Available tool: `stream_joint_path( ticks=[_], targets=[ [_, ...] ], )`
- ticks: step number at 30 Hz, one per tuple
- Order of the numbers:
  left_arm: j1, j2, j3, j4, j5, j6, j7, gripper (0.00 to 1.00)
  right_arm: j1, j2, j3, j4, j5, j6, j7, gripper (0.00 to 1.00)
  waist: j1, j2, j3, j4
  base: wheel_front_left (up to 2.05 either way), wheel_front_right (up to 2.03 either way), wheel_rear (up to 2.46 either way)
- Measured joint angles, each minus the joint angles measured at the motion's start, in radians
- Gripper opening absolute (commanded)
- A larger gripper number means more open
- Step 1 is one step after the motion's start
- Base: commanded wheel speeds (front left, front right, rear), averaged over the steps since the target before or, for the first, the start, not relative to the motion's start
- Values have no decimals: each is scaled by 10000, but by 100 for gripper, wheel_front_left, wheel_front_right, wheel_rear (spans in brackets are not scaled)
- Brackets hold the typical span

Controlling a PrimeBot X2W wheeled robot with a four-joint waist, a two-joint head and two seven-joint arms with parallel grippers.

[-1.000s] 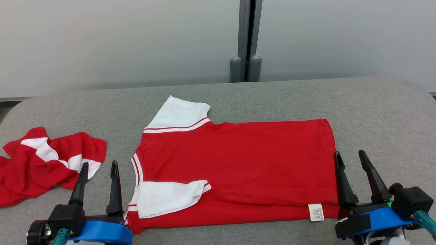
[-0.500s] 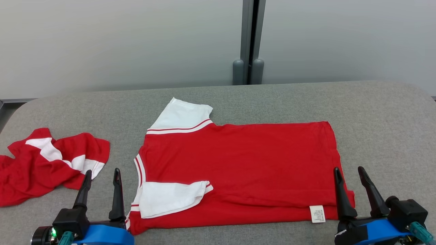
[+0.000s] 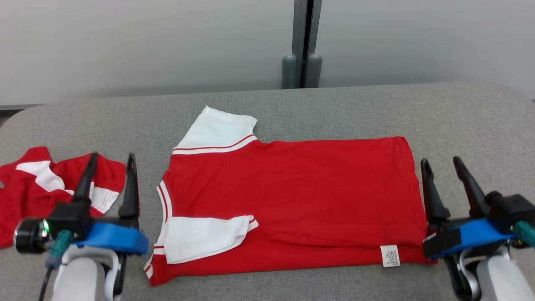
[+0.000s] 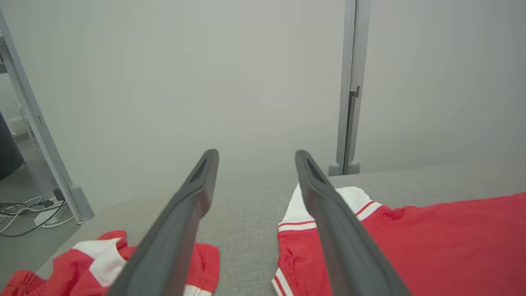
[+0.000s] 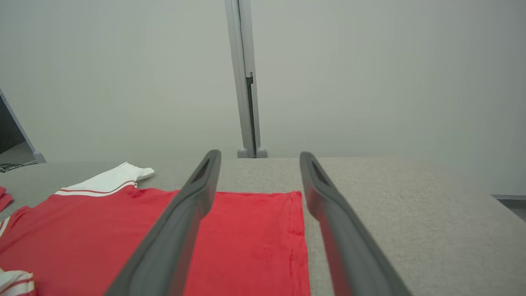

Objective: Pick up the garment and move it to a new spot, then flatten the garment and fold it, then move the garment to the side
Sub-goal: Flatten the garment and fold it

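Observation:
A red garment (image 3: 292, 196) with white sleeves lies spread flat on the grey table (image 3: 480, 121), its near sleeve folded over the body and a white label at the near hem. Its collar end appears in the left wrist view (image 4: 411, 246) and its hem end in the right wrist view (image 5: 246, 238). My left gripper (image 3: 110, 161) hovers open just left of the collar, empty. My right gripper (image 3: 441, 163) hovers open just past the hem on the right, also empty.
A second red and white garment (image 3: 37, 188) lies crumpled at the table's left end, partly behind my left gripper (image 4: 253, 153). A grey wall with a vertical post (image 3: 301, 42) stands behind the table. Cables (image 4: 28, 209) lie on the floor to the left.
Both grippers reach farther over the table than before, still open. The head camera has shifted a little. The garments lie as they did.

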Motion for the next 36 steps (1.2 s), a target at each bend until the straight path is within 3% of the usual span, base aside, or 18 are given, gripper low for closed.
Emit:
stream_joint_path(
  ticks=[9, 17, 24, 36],
  targets=[
    [-3585, 1108, -821, 1175, -405, -146, 213, 100, -2894, -1047, 199, 594, -42, 0, 1344, 100, 1, 0, 1289, -366, 0, 0, 0],
    [-6230, 2079, -2966, 2420, -1854, -199, 1221, 100, -4688, -1421, 782, 1473, 251, 0, 2456, 100, 3, 0, 2696, -781, 0, 0, 0],
    [-7785, 2755, -4631, 3659, -3229, -199, 2220, 100, -5595, -1333, 1638, 2201, 865, 0, 3055, 100, 2, 0, 3703, -1246, 0, 0, 0],
    [-9319, 3553, -6840, 5421, -4953, -199, 3620, 100, -6626, -1020, 2734, 2671, 1448, 0, 2828, 100, 2, 0, 4790, -2134, 0, 0, 0]
  ],
)
